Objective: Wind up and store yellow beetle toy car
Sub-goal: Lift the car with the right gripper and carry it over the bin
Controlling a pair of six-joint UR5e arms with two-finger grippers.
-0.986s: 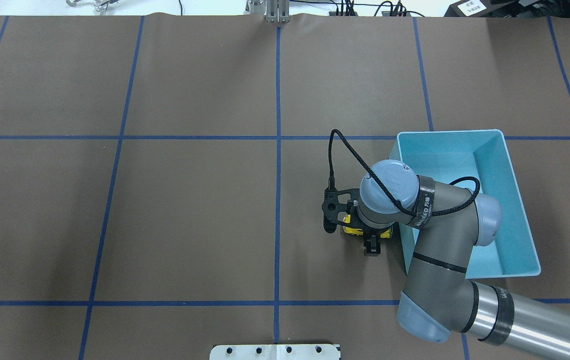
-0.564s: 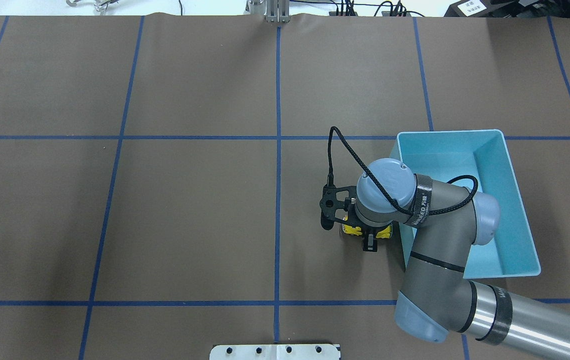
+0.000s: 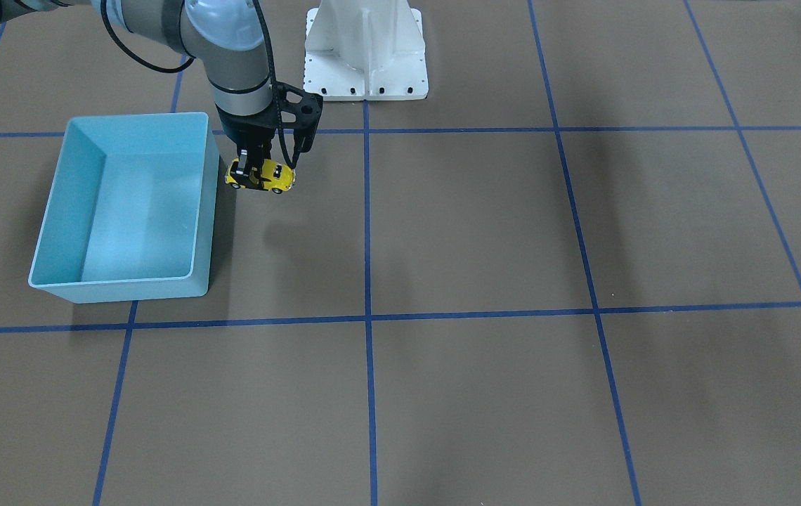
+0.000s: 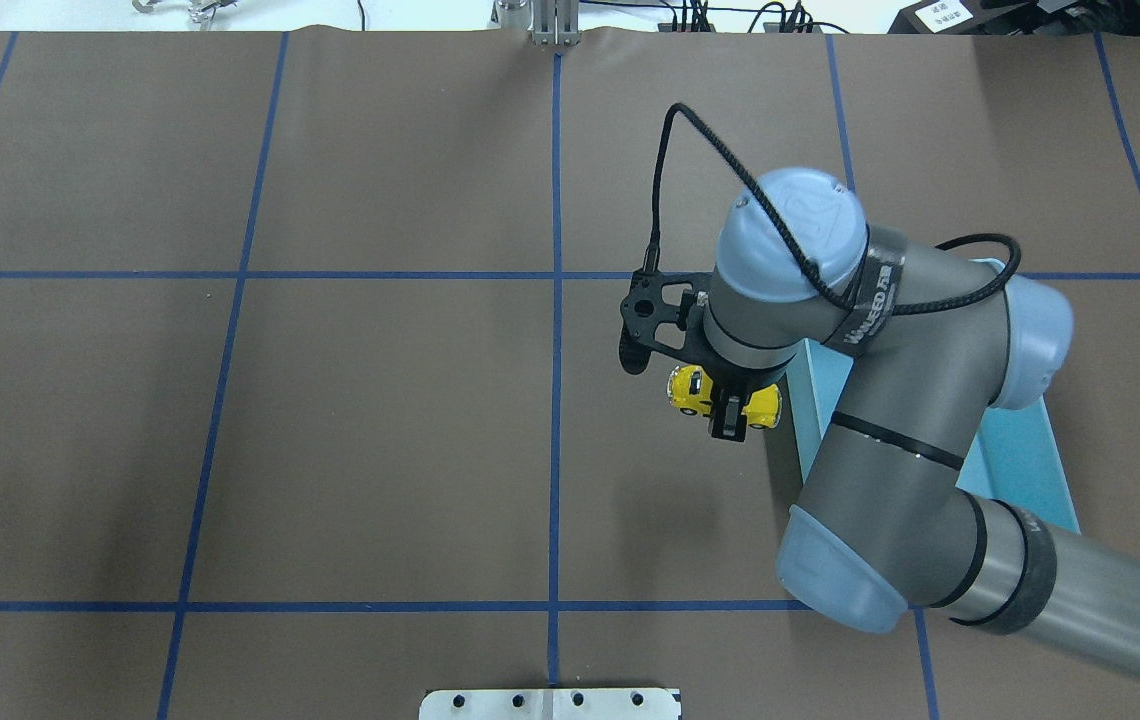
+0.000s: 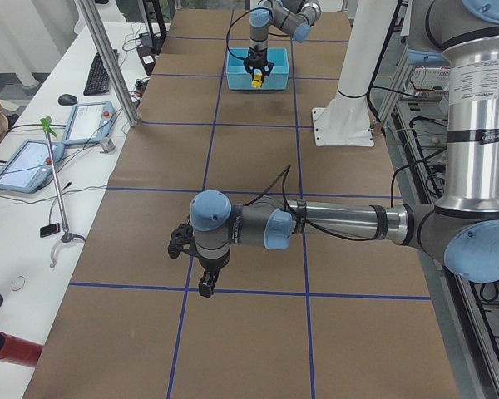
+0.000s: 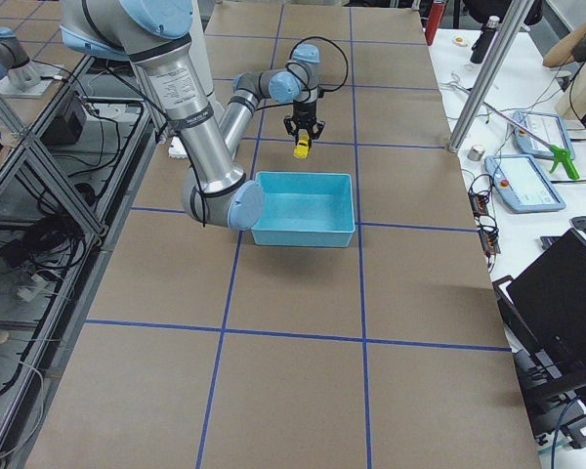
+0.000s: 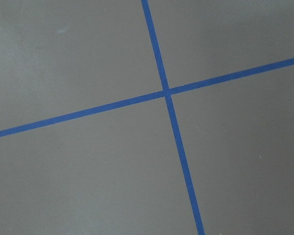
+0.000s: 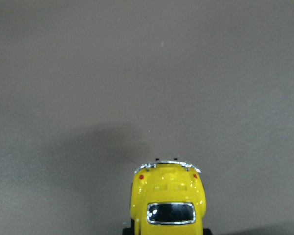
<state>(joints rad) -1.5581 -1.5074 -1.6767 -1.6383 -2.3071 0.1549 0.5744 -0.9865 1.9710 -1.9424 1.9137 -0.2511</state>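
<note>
Small glossy yellow beetle-shaped toy car [image 3: 263, 176]: gripped across its body between the fingers of the right gripper [image 3: 254, 174]. It is held level and clear of the brown paper-covered table [image 3: 485, 232], on which its shadow is cast. Position: just beside the open-topped light blue plastic bin [image 3: 119, 280], outside the wall nearest the table's middle.

Left gripper [image 5: 205, 285]: seen only in the left side view, hanging high over the blue tape grid [image 7: 174, 127], well apart from the car. Finger state cannot be told.
</note>
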